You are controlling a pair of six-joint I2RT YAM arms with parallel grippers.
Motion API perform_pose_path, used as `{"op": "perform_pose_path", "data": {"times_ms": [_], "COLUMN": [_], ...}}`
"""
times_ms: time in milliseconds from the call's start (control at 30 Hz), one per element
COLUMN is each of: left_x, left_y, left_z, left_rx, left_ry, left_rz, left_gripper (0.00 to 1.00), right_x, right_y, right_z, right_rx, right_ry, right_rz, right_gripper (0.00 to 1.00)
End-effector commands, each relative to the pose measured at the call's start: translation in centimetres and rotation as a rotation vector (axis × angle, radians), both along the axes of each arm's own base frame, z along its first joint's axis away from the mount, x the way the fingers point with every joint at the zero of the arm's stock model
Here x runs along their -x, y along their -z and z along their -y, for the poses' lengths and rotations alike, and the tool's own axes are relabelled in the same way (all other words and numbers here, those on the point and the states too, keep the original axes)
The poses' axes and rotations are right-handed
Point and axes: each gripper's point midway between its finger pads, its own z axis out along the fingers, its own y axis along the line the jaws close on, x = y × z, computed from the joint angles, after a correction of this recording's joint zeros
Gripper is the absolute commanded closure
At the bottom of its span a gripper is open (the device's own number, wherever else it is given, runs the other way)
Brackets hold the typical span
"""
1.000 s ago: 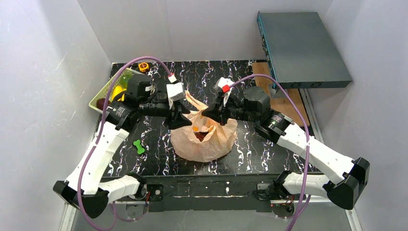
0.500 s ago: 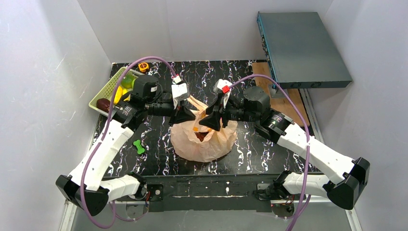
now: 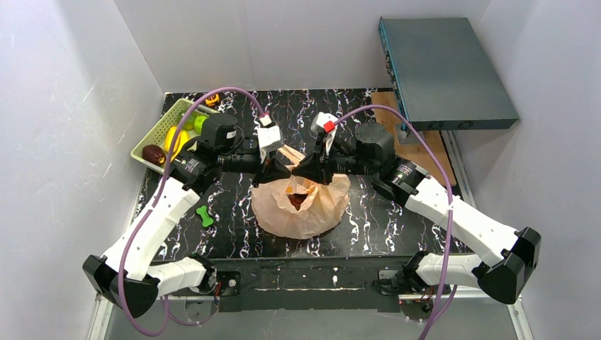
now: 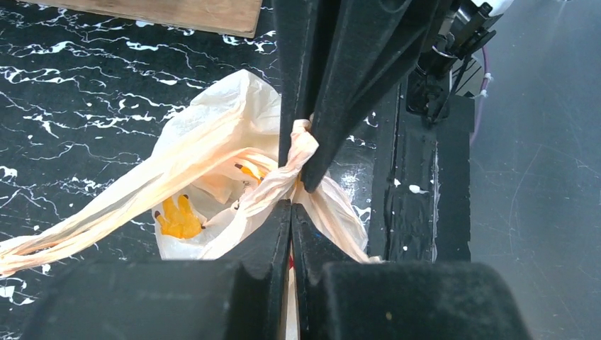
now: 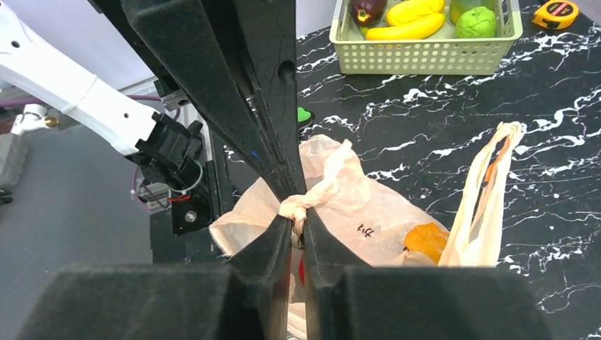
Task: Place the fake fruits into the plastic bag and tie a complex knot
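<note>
The peach plastic bag (image 3: 301, 209) stands mid-table with a dark red fruit (image 3: 298, 200) showing in its mouth. My left gripper (image 3: 283, 172) and right gripper (image 3: 303, 172) meet tip to tip above it. Only the right one is shut on the bunched, twisted handle strand (image 4: 301, 145), which also shows in the right wrist view (image 5: 312, 198). The left gripper (image 4: 291, 205) is shut empty beside it. The other handle loop (image 5: 489, 184) hangs free. An eggplant (image 3: 152, 154), bananas (image 3: 175, 139) and a lime (image 3: 199, 122) lie in the basket.
The light green slotted basket (image 3: 150, 134) stands at the back left, with a yellow tape measure (image 3: 211, 99) behind it. A green bone toy (image 3: 205, 215) lies left of the bag. A grey box (image 3: 446, 71) and a wooden board (image 3: 418, 152) are at the back right.
My left gripper has moved right and my right gripper slightly left, so the two have closed up and now touch over the bag.
</note>
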Motion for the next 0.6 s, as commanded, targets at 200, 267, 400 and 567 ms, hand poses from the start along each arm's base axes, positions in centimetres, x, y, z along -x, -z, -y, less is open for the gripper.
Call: {"op": "perform_pose_path", "data": {"times_ms": [200, 267, 400, 567], "left_x": [0.5, 1.0, 1.5, -2.5], "left_y": [-2.7, -2.5, -1.5, 0.1], "left_z": [-5.1, -6.0, -4.9, -2.6], "left_rx": [0.004, 0.005, 0.076, 0.150], "left_ry": [-0.207, -0.224, -0.165, -0.214], "left_rz": [0.109, 0.155, 0.155, 0.069], "left_gripper": [0.09, 0.02, 0.02, 0.02], "right_x": [-0.4, -0.4, -0.2, -0.1], "right_y": [-1.6, -1.8, -1.9, -2.1], "right_z": [0.9, 0.9, 0.8, 0.9], "right_rx": [-0.023, -0.031, -0.040, -0.050], "right_ry": [0.046, 0.045, 0.035, 0.032], "right_rz": [0.082, 0.079, 0.079, 0.089], "right_gripper": [0.99, 0.99, 0.99, 0.99]}}
